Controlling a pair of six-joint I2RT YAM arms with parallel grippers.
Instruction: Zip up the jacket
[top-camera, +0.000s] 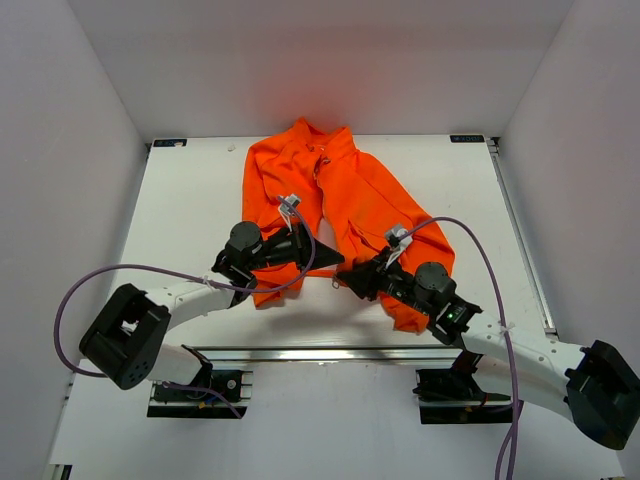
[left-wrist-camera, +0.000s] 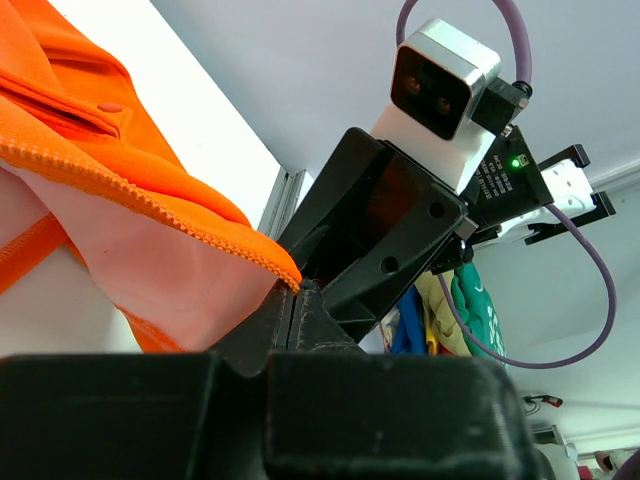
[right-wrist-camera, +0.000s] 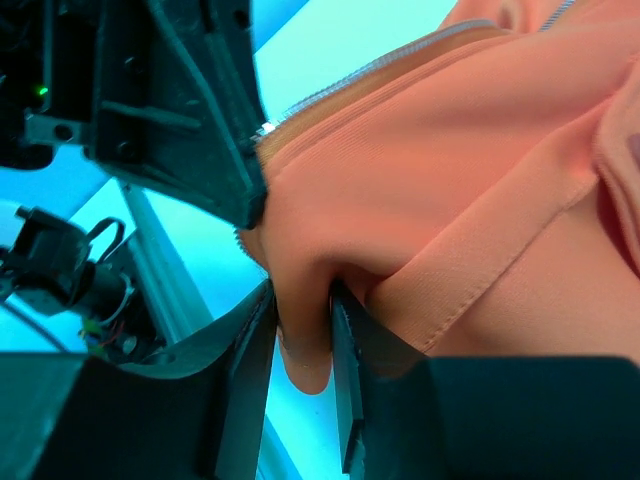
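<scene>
Your left jaws clamp a bottom zipper corner of the jacket (top-camera: 365, 195), right jaws are closing on a fold beside them; lower centre gapes, zipping all ahead.

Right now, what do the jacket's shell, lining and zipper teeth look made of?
The jacket shell: orange fabric, matte and soft; it folds and creases. The lining: pale pink cloth, smooth, thinner-looking. The zipper teeth: small, orange, probably plastic; no metallic shine.

A flat white counter (top-camera: 180, 200) sits between pale grey walls (top-camera: 60, 120), a silver metal rail (top-camera: 330, 353) along its near edge.
</scene>
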